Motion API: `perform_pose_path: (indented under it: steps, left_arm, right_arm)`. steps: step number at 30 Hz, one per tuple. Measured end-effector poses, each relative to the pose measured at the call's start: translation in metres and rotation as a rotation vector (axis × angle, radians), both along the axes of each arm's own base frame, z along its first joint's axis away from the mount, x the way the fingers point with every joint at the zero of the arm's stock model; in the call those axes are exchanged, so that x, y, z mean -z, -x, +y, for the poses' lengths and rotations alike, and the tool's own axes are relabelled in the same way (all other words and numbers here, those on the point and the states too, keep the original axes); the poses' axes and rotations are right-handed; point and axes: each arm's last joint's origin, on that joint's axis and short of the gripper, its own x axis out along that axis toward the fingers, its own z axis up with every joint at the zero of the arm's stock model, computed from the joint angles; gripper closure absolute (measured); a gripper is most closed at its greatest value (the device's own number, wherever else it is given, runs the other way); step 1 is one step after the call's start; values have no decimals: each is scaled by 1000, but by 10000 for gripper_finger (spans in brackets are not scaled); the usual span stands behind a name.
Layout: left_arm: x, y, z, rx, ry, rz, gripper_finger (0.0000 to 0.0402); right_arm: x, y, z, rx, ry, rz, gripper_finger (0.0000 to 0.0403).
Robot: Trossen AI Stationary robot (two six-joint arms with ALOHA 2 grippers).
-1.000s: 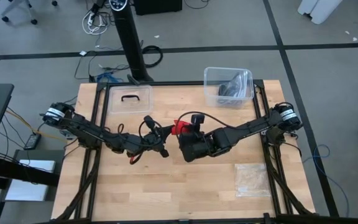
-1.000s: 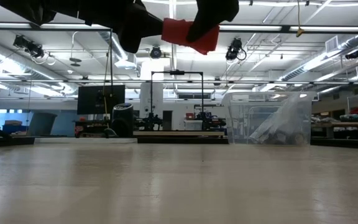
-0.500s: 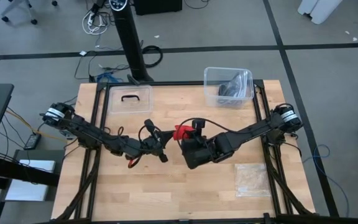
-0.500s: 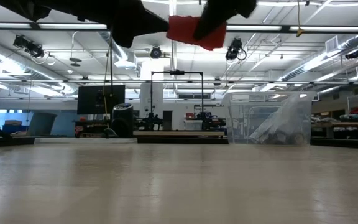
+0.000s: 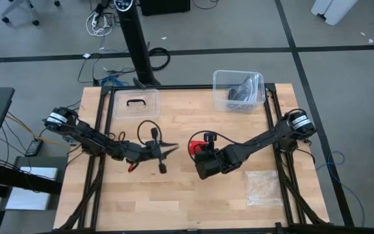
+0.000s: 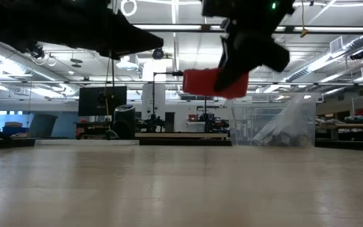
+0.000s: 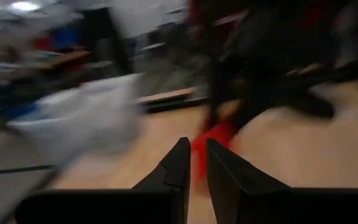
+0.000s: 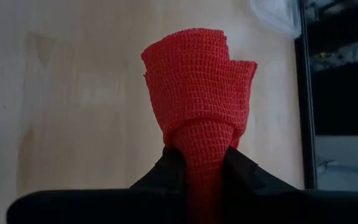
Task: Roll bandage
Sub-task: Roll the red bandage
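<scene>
The bandage (image 8: 197, 87) is a bright red stubby roll of mesh fabric. It hangs in the air above the table's middle (image 5: 196, 144), and my right gripper (image 8: 199, 158) is shut on it. In the low view the bandage (image 6: 210, 83) shows well above the tabletop, under the right gripper (image 6: 235, 69). My left gripper (image 5: 167, 158) stands to the left of the roll and apart from it. It points level toward the roll, and a narrow gap shows between its fingers (image 7: 193, 163), with nothing in it. My right gripper pinches one end of the roll (image 8: 199, 146) between its two fingers. The fingers slant downward from the table's right side. Most of the roll sticks out past the fingertips, with its loose outer wrap on top. The roll is lifted clear of the table.
A clear bin (image 5: 239, 90) with dark things inside stands at the back right. A clear lid with a black handle (image 5: 135, 103) lies at the back left. A clear plastic bag (image 5: 263, 187) lies near the front right. The wood in front of both grippers is bare.
My right gripper has gone down toward the table with the bandage, and a little toward the near edge. My left gripper, which was against the roll a second ago, has sunk, rolled and come away to the left. It no longer touches the bandage.
</scene>
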Motion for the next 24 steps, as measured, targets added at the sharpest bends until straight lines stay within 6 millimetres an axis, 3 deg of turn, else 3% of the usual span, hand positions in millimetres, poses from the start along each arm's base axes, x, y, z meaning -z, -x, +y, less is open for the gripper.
perform_pose_path:
  steps: [5,10,19,24]
  left_arm:
    - [1,-3,5,152,123,-11,377]
    - [6,-6,16,113,130,26,398]
    - [41,-33,28,91,250,116,400]
    - [51,-53,27,113,254,129,401]
  right_arm:
    - [34,1,-11,-78,47,-16,332]
    - [56,5,-22,-150,72,2,318]
    - [76,8,-31,-269,22,-23,309]
    - [76,8,-30,-305,-7,-12,280]
